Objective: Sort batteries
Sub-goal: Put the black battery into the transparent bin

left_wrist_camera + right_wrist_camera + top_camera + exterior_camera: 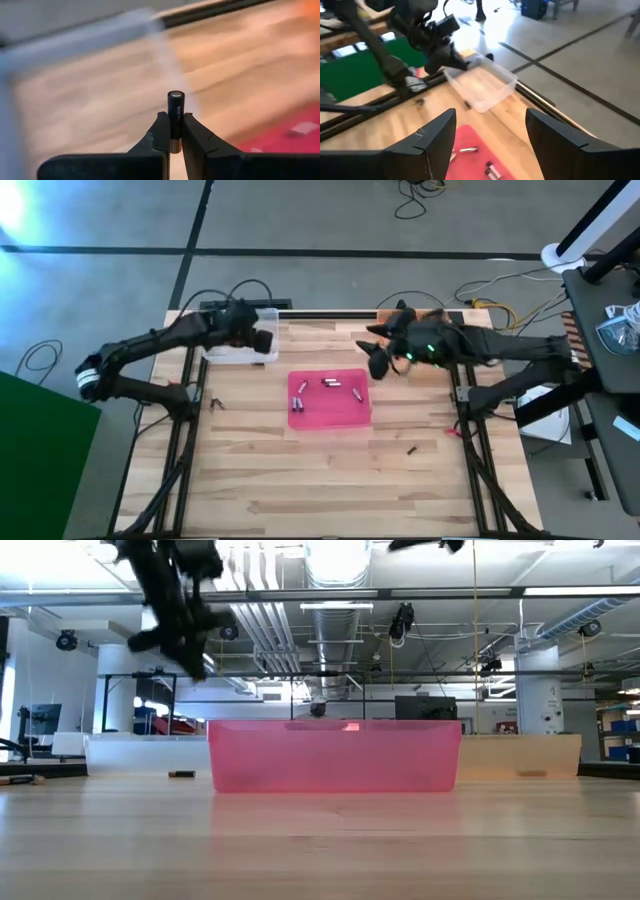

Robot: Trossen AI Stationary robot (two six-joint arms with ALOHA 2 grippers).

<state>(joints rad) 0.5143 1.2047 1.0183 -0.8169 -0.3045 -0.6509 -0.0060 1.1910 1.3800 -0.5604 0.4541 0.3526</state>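
My left gripper (264, 340) hangs above the clear tray (240, 348) at the table's far left, shut on one dark battery (176, 106) with a silvery end. The pink tray (330, 400) lies at the table's middle with several batteries (331, 383) on its floor. My right gripper (378, 365) hovers open just past the pink tray's far right corner. In the right wrist view its fingers (490, 122) stand wide apart above the pink tray (470, 137) with nothing between them. My left gripper pinches the battery's lower half (175, 132) between its two fingers. The battery lies along the fingers, and its dark end (176, 94) sticks out past their tips. It is lifted clear, above the clear tray.
A tan tray (520, 755) stands at the far right, behind my right arm. A small dark piece (215, 402) lies on the wood left of the pink tray and another (412, 448) lies near its right. The near half of the table is bare wood (330, 490).
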